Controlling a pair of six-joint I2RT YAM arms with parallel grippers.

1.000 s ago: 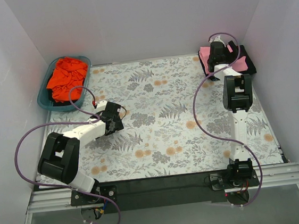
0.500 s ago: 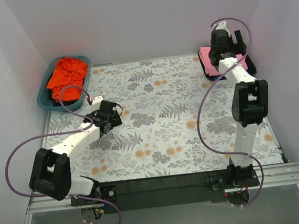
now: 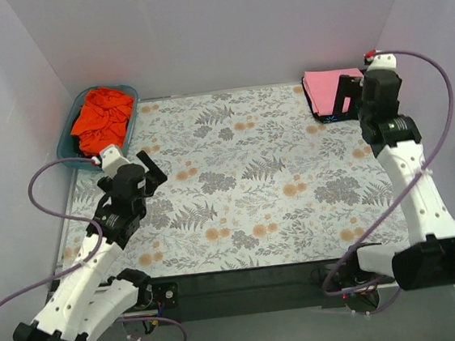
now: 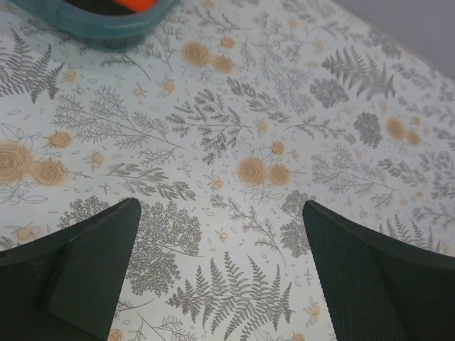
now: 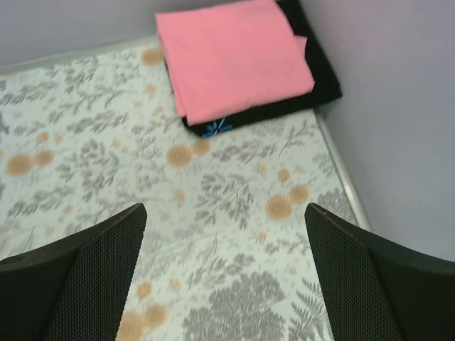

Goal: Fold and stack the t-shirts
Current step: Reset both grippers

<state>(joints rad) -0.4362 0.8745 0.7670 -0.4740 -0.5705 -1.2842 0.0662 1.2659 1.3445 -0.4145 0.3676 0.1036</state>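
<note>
Both arms have shifted since the earlier frames: the right hand (image 5: 224, 209) has backed off the stack it was sitting over, and the left hand (image 4: 220, 207) has swung up toward the basket (image 3: 67, 151). Both hands are spread wide and holding nothing. Count is at least four tees, with a second black one under the orange in the basket. The pink tee (image 5: 231, 57) lies folded on top of a black tee (image 5: 323, 89) in the far right corner of the surface (image 3: 255, 204). The black one's blue logo peeks out at the near edge. The orange tee (image 3: 102, 118) is bunched up in the one basket at the far left. So it looks like two are done and the third is just starting. Next move is probably on the left hand: get over the basket rim, drop in, pinch a good fold of orange and drag it out onto the open middle so it can be spread flat. It's soft and crumpled, so it may snag on the rim.
</note>
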